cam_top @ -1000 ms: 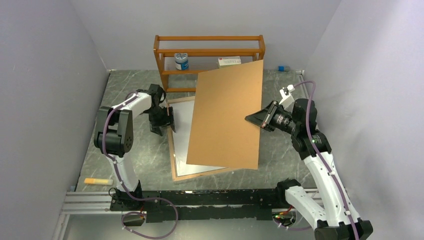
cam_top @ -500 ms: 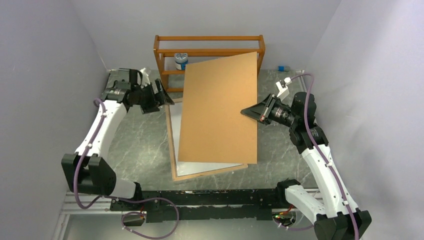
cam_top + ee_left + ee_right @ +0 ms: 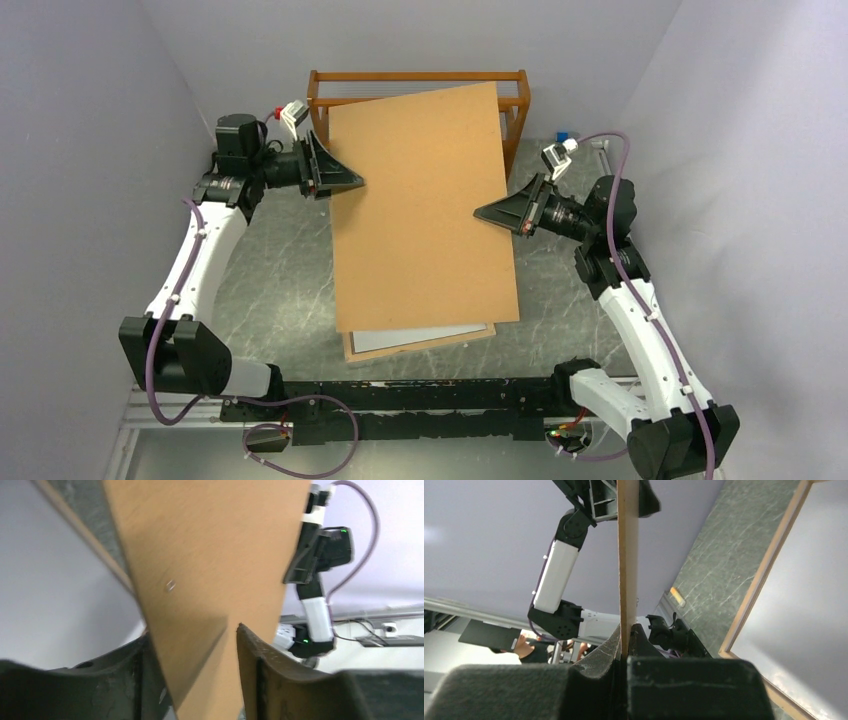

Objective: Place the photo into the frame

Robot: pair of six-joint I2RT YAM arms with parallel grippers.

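A large flat brown backing board [image 3: 420, 210] hangs tilted in the air above the table. My right gripper [image 3: 482, 213] is shut on its right edge; the right wrist view shows the thin board [image 3: 627, 555] edge-on, pinched in that gripper [image 3: 626, 630]. My left gripper [image 3: 355, 185] is at the board's upper left edge. It stands open, the board [image 3: 210, 545] passing between its wide-set fingers [image 3: 250, 650]. The frame [image 3: 400, 350] lies flat under the board, with only its near wood-coloured rim and a pale strip inside showing. Its rim [image 3: 769, 565] also appears in the right wrist view. I cannot make out the photo.
An orange wooden shelf rack [image 3: 420, 77] stands at the back, its lower part hidden by the board. A small blue object [image 3: 564, 136] sits by the right wall. A short orange stick [image 3: 677, 596] lies on the marble table near the front rail. Grey walls close both sides.
The left arm rose from beside the frame's left rim and swung to the board's upper left edge. The right gripper carried the board up and leftward, covering more of the frame and rack.
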